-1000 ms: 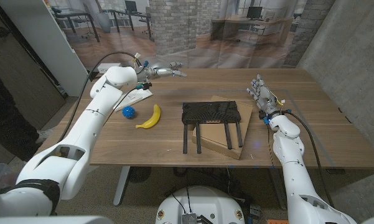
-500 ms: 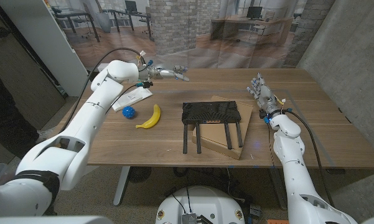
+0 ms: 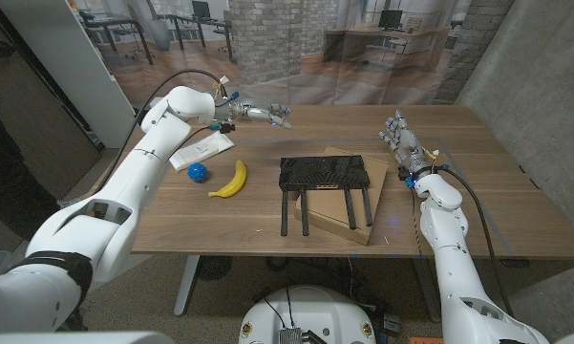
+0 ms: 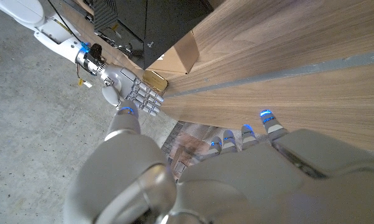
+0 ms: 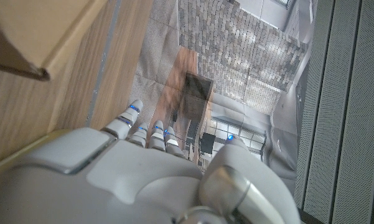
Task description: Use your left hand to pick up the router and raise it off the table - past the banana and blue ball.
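Observation:
The black router (image 3: 323, 175) lies on a cardboard box (image 3: 363, 225) at the table's middle, its antennas (image 3: 304, 211) pointing toward the near edge. A banana (image 3: 230, 180) and a blue ball (image 3: 199, 173) lie to its left. My left hand (image 3: 265, 115) hovers open over the far side of the table, beyond the banana and ball, fingers stretched toward the right. In the left wrist view the left hand (image 4: 249, 180) holds nothing, and the router (image 4: 150, 22) and box (image 4: 174, 59) show beyond it. My right hand (image 3: 400, 139) stands open at the table's right; it shows too in the left wrist view as the right hand (image 4: 127, 93).
A flat white packet (image 3: 202, 150) lies near the ball at the table's left. A backdrop (image 3: 306, 48) printed with an office scene hangs behind the table. A grey wall (image 3: 535, 86) stands on the right.
My left hand has turned a little over the table's far side, barely shifting from its place. The right hand and the objects have stayed put.

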You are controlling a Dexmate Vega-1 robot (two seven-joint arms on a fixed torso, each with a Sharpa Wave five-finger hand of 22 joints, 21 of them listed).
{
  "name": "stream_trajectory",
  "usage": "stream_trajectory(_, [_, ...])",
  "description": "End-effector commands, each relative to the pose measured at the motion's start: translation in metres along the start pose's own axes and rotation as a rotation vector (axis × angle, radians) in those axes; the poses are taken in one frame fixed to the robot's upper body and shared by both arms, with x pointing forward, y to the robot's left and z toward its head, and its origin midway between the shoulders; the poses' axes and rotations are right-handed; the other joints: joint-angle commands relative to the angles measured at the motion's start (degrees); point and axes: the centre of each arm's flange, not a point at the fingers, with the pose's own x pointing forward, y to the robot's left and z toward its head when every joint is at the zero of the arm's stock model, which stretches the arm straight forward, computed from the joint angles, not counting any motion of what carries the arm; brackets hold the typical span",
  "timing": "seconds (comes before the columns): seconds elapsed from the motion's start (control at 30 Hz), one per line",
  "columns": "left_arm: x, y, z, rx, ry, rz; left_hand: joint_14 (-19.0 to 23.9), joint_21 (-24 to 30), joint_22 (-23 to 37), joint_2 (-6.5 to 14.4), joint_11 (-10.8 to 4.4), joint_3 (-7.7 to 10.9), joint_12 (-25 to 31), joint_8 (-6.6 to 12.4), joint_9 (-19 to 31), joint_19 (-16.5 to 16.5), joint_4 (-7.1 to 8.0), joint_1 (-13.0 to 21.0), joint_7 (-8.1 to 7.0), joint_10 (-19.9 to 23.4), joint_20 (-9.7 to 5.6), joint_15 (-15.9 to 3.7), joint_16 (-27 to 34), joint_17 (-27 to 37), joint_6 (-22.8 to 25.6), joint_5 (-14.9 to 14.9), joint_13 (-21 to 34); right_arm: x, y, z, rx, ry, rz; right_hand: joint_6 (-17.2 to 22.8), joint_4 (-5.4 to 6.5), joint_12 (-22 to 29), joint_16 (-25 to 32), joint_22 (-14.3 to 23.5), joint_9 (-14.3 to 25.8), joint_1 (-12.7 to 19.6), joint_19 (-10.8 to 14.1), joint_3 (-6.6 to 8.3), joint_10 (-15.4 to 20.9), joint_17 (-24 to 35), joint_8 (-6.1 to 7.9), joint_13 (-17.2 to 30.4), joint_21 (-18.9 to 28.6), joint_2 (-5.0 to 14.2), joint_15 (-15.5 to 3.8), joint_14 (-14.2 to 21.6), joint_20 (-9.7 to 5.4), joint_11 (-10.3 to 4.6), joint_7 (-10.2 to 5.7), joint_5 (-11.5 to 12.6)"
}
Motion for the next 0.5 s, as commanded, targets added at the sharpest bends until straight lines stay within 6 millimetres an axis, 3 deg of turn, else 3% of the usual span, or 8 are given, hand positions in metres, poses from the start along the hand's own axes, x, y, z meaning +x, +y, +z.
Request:
stream_trajectory(0.03, [0.010,0.004,0.006,0.041,0.020,-0.039,-0.27,0.06,0.25,0.00,0.38,-0.37,0.37,0.35,0.23,-1.36,-0.02,0.70,2.99,-1.62,-0.11,-0.25,0.26,0.16,-7.21,0.59,0.30,0.000,0.000,0.003,-0.001,-0.014,-0.002,0.54,0.01,0.12,0.23,0.29,0.19,0.12,0.40,-0.26,0.26,0.28,0.14,0.14,0.30,-0.33,0.20,0.31,0.02,0.21,0.06,-0.01])
stream_trajectory(0.2, [0.016,0.004,0.007,0.045,0.025,-0.054,0.56,0.39,0.25,-0.07,0.57,-0.68,0.73,0.67,0.24,-0.35,0.00,1.02,3.39,-1.15,-0.32,-0.22,0.58,0.19,-6.12,0.72,0.43,0.000,0.000,0.004,0.001,-0.017,-0.002,0.50,0.00,0.08,0.21,0.29,0.19,0.12,0.40,-0.30,0.24,0.28,0.11,0.14,0.28,-0.30,0.21,0.30,0.03,0.17,0.02,-0.01])
stream_trajectory(0.33, [0.020,0.004,0.008,0.062,0.036,-0.075,3.26,1.54,0.15,-0.25,2.56,-1.39,1.29,0.78,0.20,3.10,0.02,1.72,4.40,0.07,-2.04,0.21,1.45,0.03,-5.06,1.01,0.56,0.001,-0.001,0.004,0.002,-0.019,-0.003,0.45,-0.01,0.07,0.18,0.29,0.19,0.12,0.35,-0.32,0.23,0.28,0.08,0.14,0.25,-0.27,0.23,0.26,0.03,0.22,-0.01,0.00])
stream_trajectory(0.5, [0.025,0.003,0.010,0.069,0.040,-0.103,4.03,1.74,-0.03,-0.33,2.18,-1.74,1.37,0.71,0.16,4.11,-0.03,2.22,4.82,0.37,-2.50,-0.09,1.51,-0.23,-4.72,1.13,0.55,0.001,-0.001,0.005,0.003,-0.022,-0.004,0.48,-0.01,0.04,0.18,0.29,0.19,0.11,0.40,-0.35,0.20,0.28,0.08,0.15,0.26,-0.23,0.23,0.29,0.04,0.11,0.02,0.00])
